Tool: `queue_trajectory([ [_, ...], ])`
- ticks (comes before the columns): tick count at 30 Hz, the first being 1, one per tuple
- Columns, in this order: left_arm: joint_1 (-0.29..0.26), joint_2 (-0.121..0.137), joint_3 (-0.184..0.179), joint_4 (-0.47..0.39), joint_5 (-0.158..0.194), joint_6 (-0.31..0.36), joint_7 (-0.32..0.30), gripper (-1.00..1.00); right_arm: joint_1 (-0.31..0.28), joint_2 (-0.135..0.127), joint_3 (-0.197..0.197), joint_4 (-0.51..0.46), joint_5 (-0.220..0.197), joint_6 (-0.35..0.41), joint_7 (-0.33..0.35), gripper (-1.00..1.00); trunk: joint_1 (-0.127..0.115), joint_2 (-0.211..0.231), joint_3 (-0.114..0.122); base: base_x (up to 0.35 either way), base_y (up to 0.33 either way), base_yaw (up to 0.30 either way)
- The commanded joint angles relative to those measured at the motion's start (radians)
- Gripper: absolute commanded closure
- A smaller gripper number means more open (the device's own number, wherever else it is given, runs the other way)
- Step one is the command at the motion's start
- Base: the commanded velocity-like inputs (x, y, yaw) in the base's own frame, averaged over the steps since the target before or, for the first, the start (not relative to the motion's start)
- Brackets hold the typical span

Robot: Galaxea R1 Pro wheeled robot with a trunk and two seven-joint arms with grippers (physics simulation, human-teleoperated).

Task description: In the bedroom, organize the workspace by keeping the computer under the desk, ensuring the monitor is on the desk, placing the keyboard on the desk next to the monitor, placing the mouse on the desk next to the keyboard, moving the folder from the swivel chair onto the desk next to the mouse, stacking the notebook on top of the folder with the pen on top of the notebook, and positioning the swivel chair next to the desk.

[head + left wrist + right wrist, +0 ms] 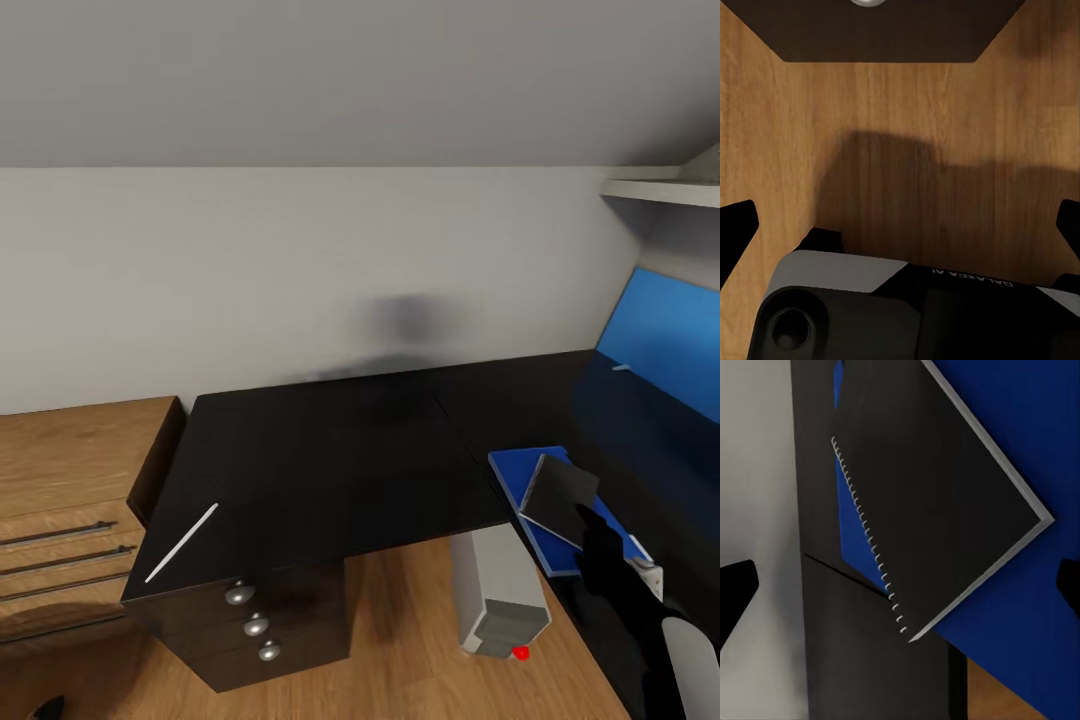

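The dark grey notebook (557, 489) (945, 495) lies skewed on the blue folder (517, 477) (1020, 420) at the right part of the black desk (340, 460). My right gripper (592, 535) (900, 589) hovers just over them, open, with nothing between its fingers. Near the desk's front left corner lies the silvery pen (181, 543). The grey computer (495, 592) stands on the floor under the desk. A wide flat panel, the monitor (655, 385), rises at the far right. My left gripper (900, 225) is open low over the wooden floor.
A light wooden cabinet (70, 500) with drawer handles adjoins the desk on the left. The desk's black drawers carry silver knobs (256, 625). A white shelf (665, 190) juts out at the upper right. Wooden floor (400, 640) spreads in front.
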Motion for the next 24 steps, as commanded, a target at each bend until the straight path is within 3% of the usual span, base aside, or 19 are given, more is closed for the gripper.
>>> queue_trajectory([
  [1,0.0,0.0,-0.001,-0.002,0.008,0.003,0.007,-1.0,-0.001,0.001,-0.002,-0.002,-0.01,0.005,-0.008,-1.0,0.0,-0.001,-0.001,-0.004,-0.001,0.0],
  [18,0.0,-0.003,0.0,0.011,0.009,0.004,0.007,-1.0,-0.001,0.006,0.013,-0.037,-0.002,0.009,0.014,-1.0,-0.061,0.111,0.049,0.0,0.0,0.0],
  [21,0.0,-0.004,0.001,0.015,0.008,0.004,0.007,-1.0,-0.001,0.005,0.018,-0.042,0.025,0.011,0.042,-1.0,-0.073,0.132,0.059,0.0,0.0,0.0],
  [24,0.0,-0.004,0.001,0.016,0.008,0.004,0.007,-1.0,-0.001,0.005,0.025,-0.065,0.084,0.013,0.05,-1.0,-0.084,0.153,0.068,0.0,0.0,0.0],
])
